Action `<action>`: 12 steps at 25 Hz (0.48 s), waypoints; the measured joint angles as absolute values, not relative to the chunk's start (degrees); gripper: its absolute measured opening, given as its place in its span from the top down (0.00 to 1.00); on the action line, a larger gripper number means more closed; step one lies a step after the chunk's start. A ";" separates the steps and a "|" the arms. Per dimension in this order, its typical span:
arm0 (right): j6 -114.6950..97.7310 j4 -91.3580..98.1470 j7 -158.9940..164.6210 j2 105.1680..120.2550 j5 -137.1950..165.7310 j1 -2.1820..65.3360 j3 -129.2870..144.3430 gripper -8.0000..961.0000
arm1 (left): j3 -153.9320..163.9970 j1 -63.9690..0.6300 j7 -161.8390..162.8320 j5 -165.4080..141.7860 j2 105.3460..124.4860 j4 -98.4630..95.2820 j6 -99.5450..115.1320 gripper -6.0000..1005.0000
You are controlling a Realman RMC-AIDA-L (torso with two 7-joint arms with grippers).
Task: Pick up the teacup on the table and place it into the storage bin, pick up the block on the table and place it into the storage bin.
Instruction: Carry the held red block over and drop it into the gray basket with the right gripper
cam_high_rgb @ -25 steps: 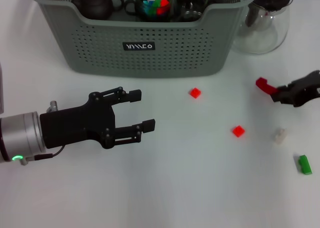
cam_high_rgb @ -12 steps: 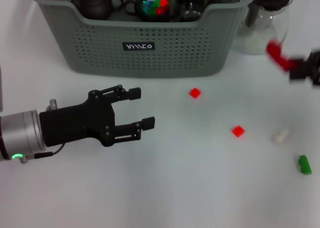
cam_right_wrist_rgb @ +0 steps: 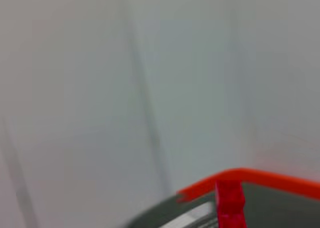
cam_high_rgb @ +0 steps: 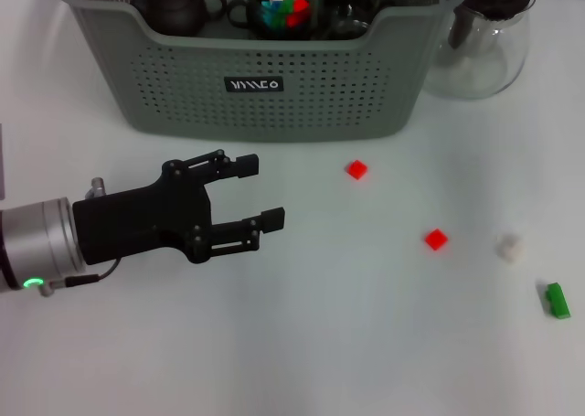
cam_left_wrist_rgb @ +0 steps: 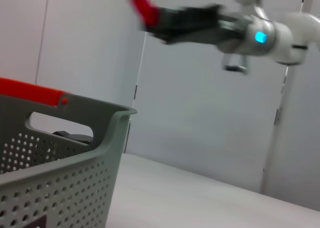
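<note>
Your right gripper (cam_left_wrist_rgb: 150, 10) is rising out of the head view since a moment ago, carrying a red block (cam_left_wrist_rgb: 140, 2) high up to the right of the storage bin (cam_high_rgb: 274, 87), so the drop is nearing. Your left gripper (cam_high_rgb: 265, 194) is hovering spread and empty over the worktop (cam_high_rgb: 366, 343), the bin just beyond it.

We see a plain white table (cam_high_rgb: 347, 343) under even light, and behind it pale grey wall panels (cam_left_wrist_rgb: 200, 118) split by thin vertical seams.
</note>
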State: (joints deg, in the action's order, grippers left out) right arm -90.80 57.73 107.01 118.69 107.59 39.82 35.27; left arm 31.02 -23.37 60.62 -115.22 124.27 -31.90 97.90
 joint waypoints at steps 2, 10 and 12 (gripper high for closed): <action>-82.18 57.85 110.59 119.60 109.66 42.97 38.73 0.76 | 31.02 -23.44 60.62 -115.22 124.27 -31.45 97.86 0.22; -53.61 50.47 131.82 119.08 124.70 57.06 55.98 0.75 | 30.96 -23.78 60.59 -114.98 124.30 -30.20 97.81 0.22; -50.61 46.23 135.37 118.96 130.17 61.10 56.86 0.75 | 30.95 -23.94 60.58 -114.97 124.29 -29.63 97.79 0.22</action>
